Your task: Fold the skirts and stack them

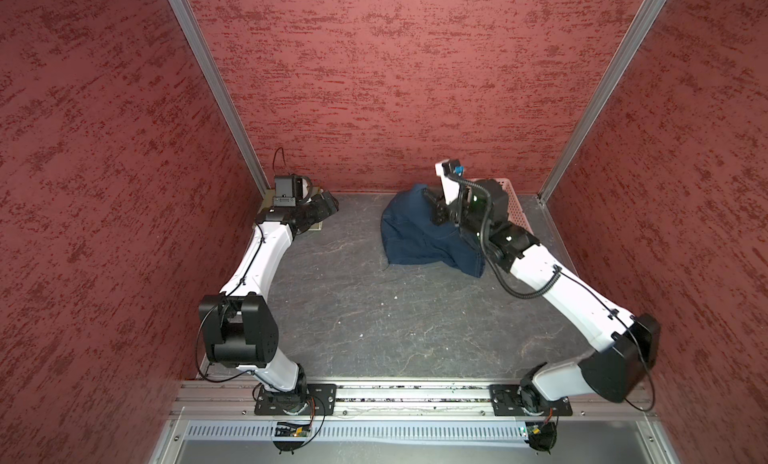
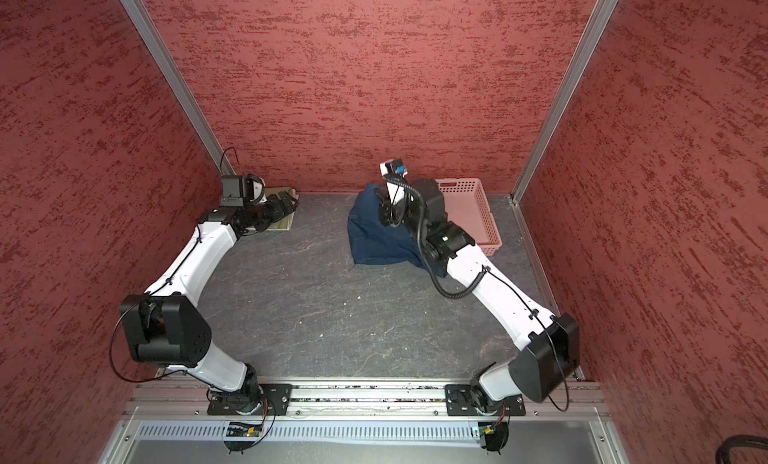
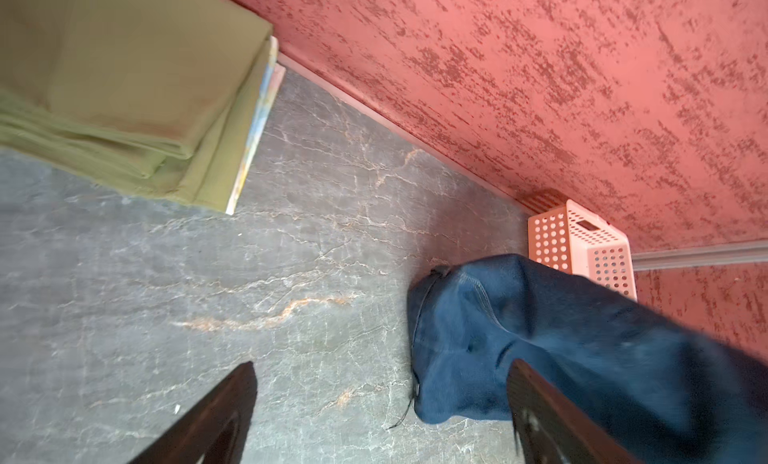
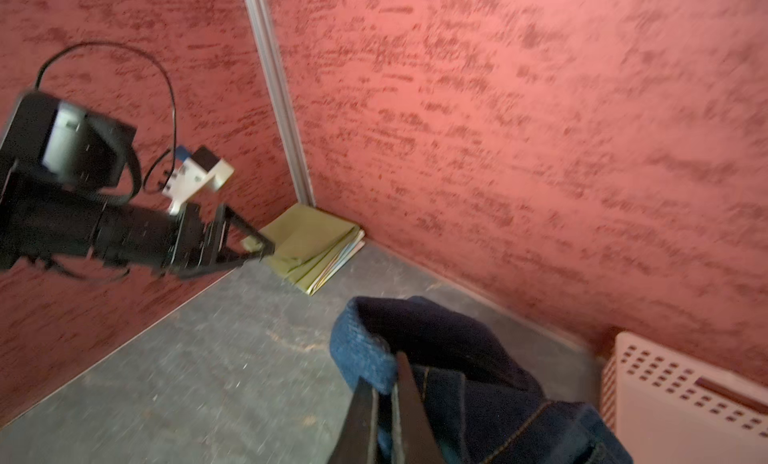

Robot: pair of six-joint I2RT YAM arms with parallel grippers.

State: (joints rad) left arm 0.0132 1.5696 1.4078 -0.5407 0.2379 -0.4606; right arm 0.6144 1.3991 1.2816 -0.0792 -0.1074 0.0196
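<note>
Denim skirt (image 4: 457, 341), pinched in right claw (image 4: 387, 389)

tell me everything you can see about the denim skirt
The denim skirt is dark blue, heavy-looking cloth with visible stitched seams and a thick rolled edge. It is unfolded and crumpled, its upper part raised into a peak and its lower part draped on the far side of the grey table. The right gripper is shut on its upper fold. It sits next to the pink basket; whether they touch is unclear.
</note>
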